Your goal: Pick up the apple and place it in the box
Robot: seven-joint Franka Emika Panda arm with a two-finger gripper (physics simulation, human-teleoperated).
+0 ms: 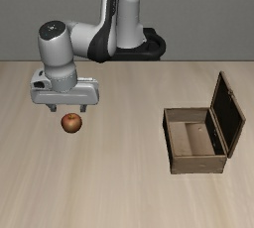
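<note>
A small reddish-brown apple (71, 123) lies on the wooden table at the exterior view's left. My gripper (68, 109) hangs right above it, fingers pointing down and spread to either side of the apple's top, open and not closed on it. The brown wooden box (195, 140) stands at the exterior view's right with its lid (228, 113) raised and its inside bare.
The table (119, 182) is a plain wooden surface stretching between the apple and the box. My arm (109, 34) reaches in from the far side over the table's back edge.
</note>
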